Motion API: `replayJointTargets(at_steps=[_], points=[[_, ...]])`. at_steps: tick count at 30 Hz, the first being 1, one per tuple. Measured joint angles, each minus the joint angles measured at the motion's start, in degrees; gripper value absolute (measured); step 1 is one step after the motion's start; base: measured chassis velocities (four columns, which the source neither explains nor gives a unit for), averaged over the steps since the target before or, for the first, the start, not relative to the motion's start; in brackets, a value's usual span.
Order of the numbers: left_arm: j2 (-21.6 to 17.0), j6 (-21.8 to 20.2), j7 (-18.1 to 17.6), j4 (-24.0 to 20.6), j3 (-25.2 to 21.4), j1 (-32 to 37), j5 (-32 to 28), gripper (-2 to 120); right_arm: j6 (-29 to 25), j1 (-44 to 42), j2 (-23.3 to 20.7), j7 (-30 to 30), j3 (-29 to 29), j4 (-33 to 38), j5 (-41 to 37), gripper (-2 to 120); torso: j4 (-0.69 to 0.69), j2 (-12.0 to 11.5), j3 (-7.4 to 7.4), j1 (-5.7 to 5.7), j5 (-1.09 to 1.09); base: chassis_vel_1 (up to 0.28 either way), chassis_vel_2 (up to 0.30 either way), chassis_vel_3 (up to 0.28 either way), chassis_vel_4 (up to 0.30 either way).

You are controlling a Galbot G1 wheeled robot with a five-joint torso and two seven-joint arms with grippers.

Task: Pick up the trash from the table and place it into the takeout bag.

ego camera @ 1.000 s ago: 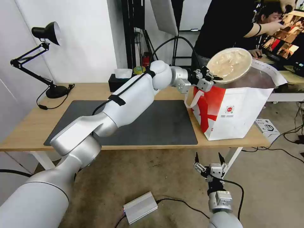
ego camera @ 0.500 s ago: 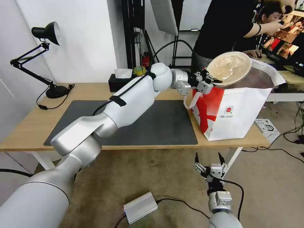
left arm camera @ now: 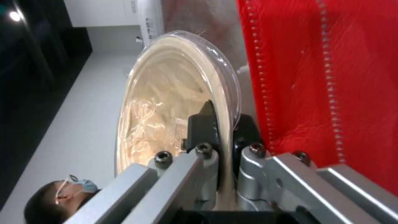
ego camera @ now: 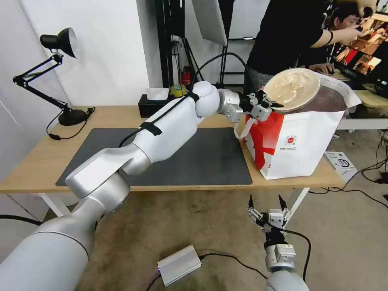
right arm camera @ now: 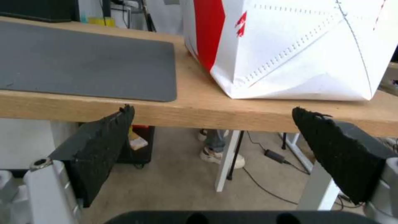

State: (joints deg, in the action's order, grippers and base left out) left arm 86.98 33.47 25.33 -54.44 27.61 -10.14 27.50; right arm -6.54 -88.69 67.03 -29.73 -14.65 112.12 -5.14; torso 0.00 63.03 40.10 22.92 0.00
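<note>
Clamping the rim of the shallow beige bowl (ego camera: 292,89), the left gripper (ego camera: 270,106) tilts it over the takeout bag (ego camera: 299,141)'s open mouth — its wrist view reveals black pads (left arm camera: 202,126) pinching a clear-lidded rim; the right gripper (ego camera: 264,203) hangs spread wide below the table (ego camera: 40,161)'s wooden edge

1. The shallow beige bowl (ego camera: 292,89) looks like glossy plastic under a clear, shiny lid.
2. The takeout bag (ego camera: 299,147) is matt woven fabric with stitched seams and a dull silver foil lining.
3. The counter (ego camera: 40,157) is smooth light wood; its mat (ego camera: 210,161) is matt dark grey.
4. The left tool (left arm camera: 219,130) has brushed metal brackets; the right tool (right arm camera: 211,137) carries rough black pads (right arm camera: 104,146).
</note>
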Motion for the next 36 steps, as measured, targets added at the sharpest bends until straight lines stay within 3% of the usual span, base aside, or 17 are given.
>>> replayJointTargets(at_steps=[4,16,18,20,22,26,29,36], points=[[-0.3,-0.1,-0.7,-0.4,0.7,-0.2,-0.6,9,0.0,0.0,0.0,0.0,0.0,0.0,0.0,98,0.01,0.0,0.00,0.00,0.00,0.000,0.000,0.000,0.000],[-0.5,-0.2,-1.9,-0.5,1.6,-1.1,-1.5,56,0.0,0.1,0.1,0.0,-0.1,0.2,0.0,98,0.00,0.0,0.00,0.00,0.00,0.000,0.000,0.000,0.000],[-0.6,-0.2,-1.9,-0.5,1.7,-1.2,-1.6,57,0.0,0.1,0.1,0.0,0.0,0.2,0.0,98,0.00,0.0,0.00,0.00,0.00,0.000,0.000,0.000,0.000],[-0.6,-0.2,-1.9,-0.5,1.8,-1.5,-1.9,71,0.0,0.3,0.2,0.0,0.0,0.2,0.0,98,0.00,0.0,0.00,0.00,0.00,0.000,0.000,0.000,0.000],[-0.6,-0.3,-1.9,-0.5,1.9,-1.5,-2.0,73,0.0,0.3,0.2,0.0,0.1,0.3,0.0,98,0.00,0.0,0.00,0.00,0.00,0.000,0.000,0.000,0.000],[-0.6,-0.3,-2.7,-0.5,2.2,-1.7,-2.3,91,0.1,0.3,0.3,0.0,0.1,0.3,0.1,98,0.00,0.0,0.00,0.00,0.00,0.000,0.000,0.000,0.000],[-0.7,-0.3,-3.2,-0.5,2.5,-1.7,-2.7,98,0.1,0.3,0.3,0.0,0.1,0.3,0.1,98,0.00,0.0,0.00,0.00,0.00,0.000,0.000,0.000,0.000],[-0.7,-0.3,-4.1,-1.0,2.6,-2.0,-4.0,100,0.1,0.3,0.2,0.0,0.1,0.3,0.2,98,0.00,0.0,0.00,0.00,0.00,0.000,0.000,0.000,0.000]])
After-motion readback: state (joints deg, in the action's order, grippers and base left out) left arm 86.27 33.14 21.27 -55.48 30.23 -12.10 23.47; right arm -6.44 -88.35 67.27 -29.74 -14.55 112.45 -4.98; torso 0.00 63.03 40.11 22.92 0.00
